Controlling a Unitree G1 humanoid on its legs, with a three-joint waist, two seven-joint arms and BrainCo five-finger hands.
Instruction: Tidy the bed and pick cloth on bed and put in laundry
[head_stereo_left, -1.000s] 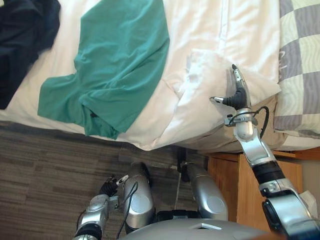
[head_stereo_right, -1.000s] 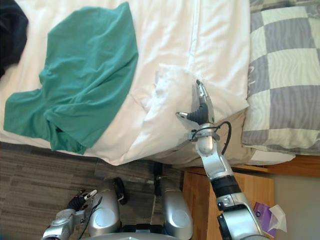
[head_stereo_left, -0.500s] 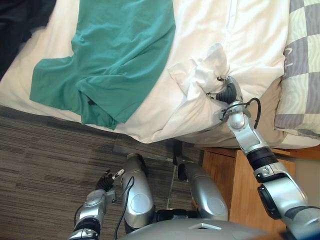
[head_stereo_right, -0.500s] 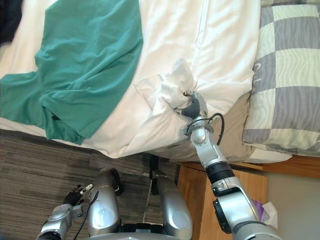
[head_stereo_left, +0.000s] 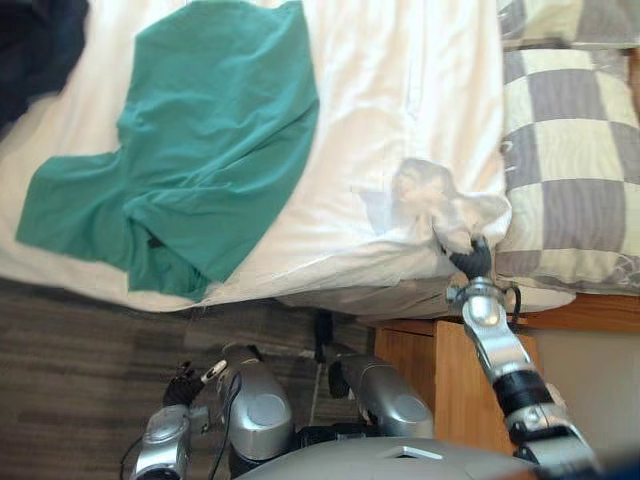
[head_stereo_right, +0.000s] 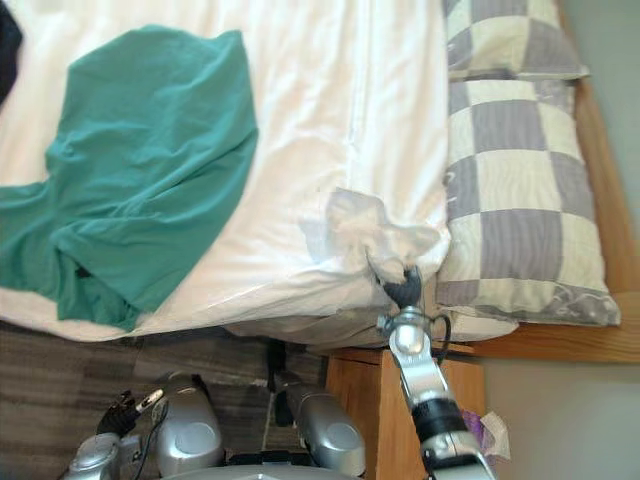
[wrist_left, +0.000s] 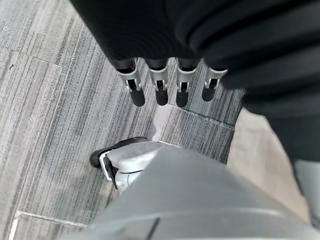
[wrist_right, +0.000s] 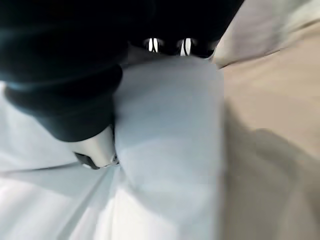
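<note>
A green cloth (head_stereo_left: 190, 170) lies spread on the white duvet (head_stereo_left: 400, 90), over the bed's left half. A dark cloth (head_stereo_left: 40, 45) sits at the far left corner. My right hand (head_stereo_left: 470, 262) is at the bed's near edge beside the pillow, shut on a bunched corner of the duvet (head_stereo_left: 440, 205). In the right wrist view the white duvet fabric (wrist_right: 170, 140) fills the space between my thumb (wrist_right: 95, 150) and curled fingers. My left hand (head_stereo_left: 185, 385) hangs low over the carpet, its fingers (wrist_left: 160, 90) straight and holding nothing.
A grey-and-cream checked pillow (head_stereo_left: 570, 170) lies at the bed's right end, with a second pillow (head_stereo_right: 500, 40) beyond it. A wooden nightstand (head_stereo_left: 450, 390) stands below the bed's edge under my right arm. Striped grey carpet (head_stereo_left: 80, 370) runs along the bed's near side.
My right hand has moved rightward to the pillow and curled shut on the duvet corner, bunching the fabric. The camera has shifted. The left hand has stayed low.
</note>
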